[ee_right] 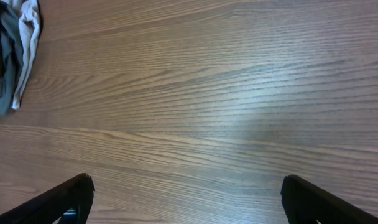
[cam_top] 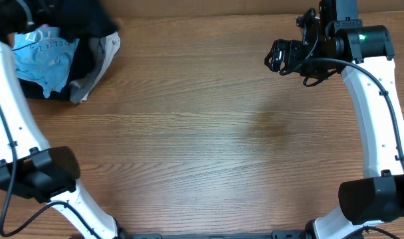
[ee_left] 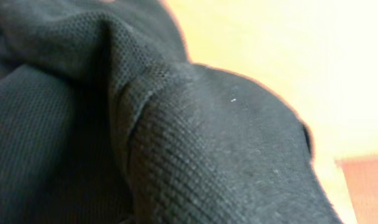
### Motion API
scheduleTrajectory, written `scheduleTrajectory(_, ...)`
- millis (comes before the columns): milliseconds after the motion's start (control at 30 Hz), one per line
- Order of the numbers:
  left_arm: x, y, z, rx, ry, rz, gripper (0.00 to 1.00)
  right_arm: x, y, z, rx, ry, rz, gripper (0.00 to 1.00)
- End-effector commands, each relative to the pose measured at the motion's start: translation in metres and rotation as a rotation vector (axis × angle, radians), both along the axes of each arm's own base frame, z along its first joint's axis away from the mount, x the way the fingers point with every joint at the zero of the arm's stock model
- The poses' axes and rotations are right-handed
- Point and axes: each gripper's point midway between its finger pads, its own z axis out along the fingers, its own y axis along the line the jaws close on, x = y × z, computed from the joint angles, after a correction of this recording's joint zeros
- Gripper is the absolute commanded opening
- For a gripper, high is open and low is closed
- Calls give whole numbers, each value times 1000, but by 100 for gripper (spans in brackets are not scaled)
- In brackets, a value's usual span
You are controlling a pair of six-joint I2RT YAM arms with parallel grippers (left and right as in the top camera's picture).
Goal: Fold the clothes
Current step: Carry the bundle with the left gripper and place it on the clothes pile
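At the far-left bench [cam_top: 189, 133] corner, clothes [ee_left: 176, 143] bury my left pincer, which holds one up; right pincer [ee_right: 186, 180] hangs spread

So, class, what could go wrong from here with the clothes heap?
The soft black fabric garment is held up in the air above the light-blue printed T-shirt, so it may drop onto that. Black fabric fills the left wrist view, hiding the left pincer's hold; it could slip. The right pincer hangs open, far off.

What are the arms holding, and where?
The right gripper is open, holding nothing. The black garment fills the left wrist view; the left gripper holds it up above the other clothes.
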Motion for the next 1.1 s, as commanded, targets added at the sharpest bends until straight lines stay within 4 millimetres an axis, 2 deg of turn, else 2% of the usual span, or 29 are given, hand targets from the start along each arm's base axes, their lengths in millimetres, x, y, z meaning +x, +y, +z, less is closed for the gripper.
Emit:
scheduleTrajectory(0, 7, 32, 9, -46, -33, 122, 4, -1, -2, 1, -7, -1, 3, 100)
scheduleTrajectory(167, 26, 62, 10, -104, -86, 222, 4, -5, -2, -1, -7, 17, 4, 100)
scheduleTrajectory(400, 45, 101, -16, -109, -71, 400, 4, -11, -2, -4, -10, 43, 4, 100)
scheduleTrajectory(533, 56, 116, -31, -97, -71, 445, 4, -11, -2, -4, -9, 43, 4, 100)
scheduleTrajectory(700, 75, 125, -54, -94, -84, 442, 4, -11, 0, -3, 2, 44, 8, 100)
scheduleTrajectory(867, 90, 116, -72, -171, -86, 379, 4, -11, 0, -3, 3, 45, 5, 100)
scheduleTrajectory(967, 91, 109, -73, -216, -80, 355, 4, -11, 0, -3, 3, 45, 5, 100)
scheduleTrajectory(1067, 82, 116, -77, -230, -49, 365, 4, -11, 0, -3, 2, 45, 6, 100)
